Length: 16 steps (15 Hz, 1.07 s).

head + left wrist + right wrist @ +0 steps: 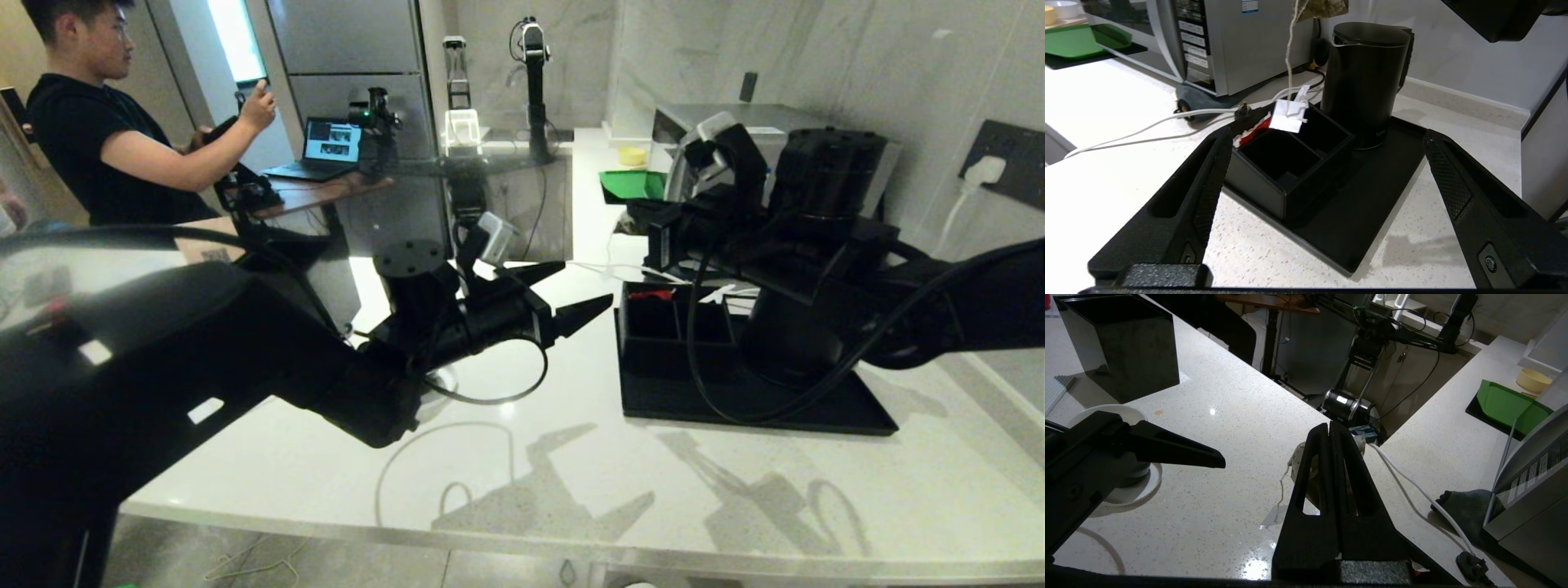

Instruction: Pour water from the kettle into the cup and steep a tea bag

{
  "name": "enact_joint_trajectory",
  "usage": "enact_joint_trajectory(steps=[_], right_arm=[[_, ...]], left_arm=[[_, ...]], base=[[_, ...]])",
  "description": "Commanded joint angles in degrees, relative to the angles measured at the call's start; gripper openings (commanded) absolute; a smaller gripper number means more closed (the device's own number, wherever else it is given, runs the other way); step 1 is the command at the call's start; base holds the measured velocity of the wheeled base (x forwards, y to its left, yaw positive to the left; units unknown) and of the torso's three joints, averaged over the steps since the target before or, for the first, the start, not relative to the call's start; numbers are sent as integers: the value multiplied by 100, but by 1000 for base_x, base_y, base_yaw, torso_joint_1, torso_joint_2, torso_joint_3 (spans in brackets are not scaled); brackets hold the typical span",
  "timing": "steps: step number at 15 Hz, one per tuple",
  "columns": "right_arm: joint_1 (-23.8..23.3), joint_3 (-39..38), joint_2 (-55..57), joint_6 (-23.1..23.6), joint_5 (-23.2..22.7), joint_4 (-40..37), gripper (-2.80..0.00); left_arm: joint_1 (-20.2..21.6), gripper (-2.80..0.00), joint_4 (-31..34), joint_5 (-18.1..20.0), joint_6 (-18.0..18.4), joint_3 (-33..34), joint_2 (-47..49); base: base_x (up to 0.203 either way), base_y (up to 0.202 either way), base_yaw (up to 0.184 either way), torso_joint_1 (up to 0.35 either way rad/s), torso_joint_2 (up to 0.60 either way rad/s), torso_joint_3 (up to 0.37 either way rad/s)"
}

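While the right pincer [1329, 435] pinches the tea bag [1327, 6] aloft, the left pincer [588, 287] gapes wide — just beside.

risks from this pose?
1. The right gripper pinches the tea bag in the air; its string and tag hang beside the black compartment box and could snag there.
2. The left gripper, jaws open, is near that string and the kettle; it might catch one.
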<state>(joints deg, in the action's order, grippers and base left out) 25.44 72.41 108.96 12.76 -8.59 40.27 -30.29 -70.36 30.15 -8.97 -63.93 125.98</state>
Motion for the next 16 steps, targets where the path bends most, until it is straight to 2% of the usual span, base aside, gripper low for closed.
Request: enact_joint_trajectory(steps=[1,10,16], right_arm=[[5,1,-15,7,-10,25,-280],[13,-8,-59,16,-2,-1,-280],[216,1,-77,16,7,-19,-280]], left_arm=[[-12,0,-40,17,-8,-40,77],[58,0,-25,17,115,-373,322],[111,0,23,26,115,-728,425]], base=[[0,0,0,0,0,0],[0,0,0,0,0,0],[0,0,0,0,0,0]])
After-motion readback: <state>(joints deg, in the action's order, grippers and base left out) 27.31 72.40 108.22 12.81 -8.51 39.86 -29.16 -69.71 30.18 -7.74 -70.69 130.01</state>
